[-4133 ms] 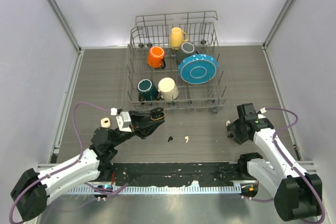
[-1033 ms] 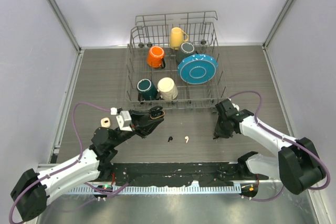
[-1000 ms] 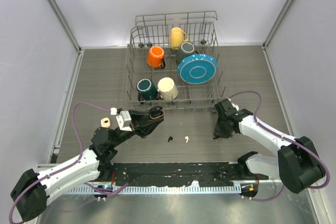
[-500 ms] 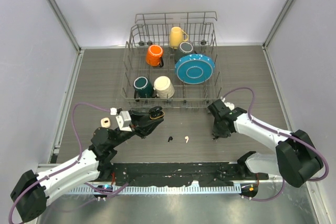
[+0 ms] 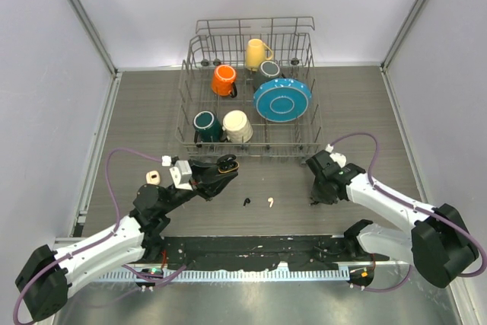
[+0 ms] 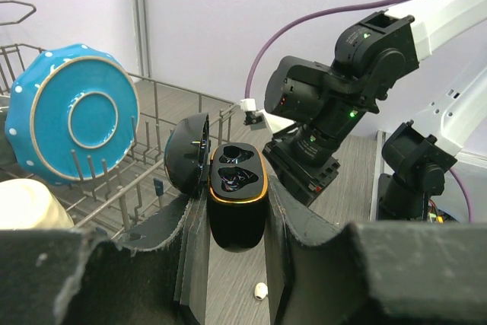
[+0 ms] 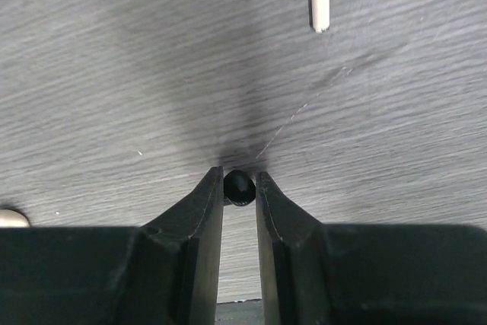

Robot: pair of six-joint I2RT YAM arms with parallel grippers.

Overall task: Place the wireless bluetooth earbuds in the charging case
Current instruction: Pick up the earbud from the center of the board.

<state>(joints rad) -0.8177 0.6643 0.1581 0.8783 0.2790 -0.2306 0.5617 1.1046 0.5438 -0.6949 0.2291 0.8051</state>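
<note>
Black earbud: riding pinched at the tips of the right pincer, closed narrow on it | swinging in from the far right, shoving the dish rack leftward in passing | charging case waiting open, clamped in the left pincer, off to the left | heading toward insertion

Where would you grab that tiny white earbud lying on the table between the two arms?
Probably by its rounded head, coming straight down from above and pinching it from both sides. The white earbud lies flat on the table with nothing touching it, so there is no edge to get under from the side. Gripping the head would also leave the thin stem free to go into the charging case.
</note>
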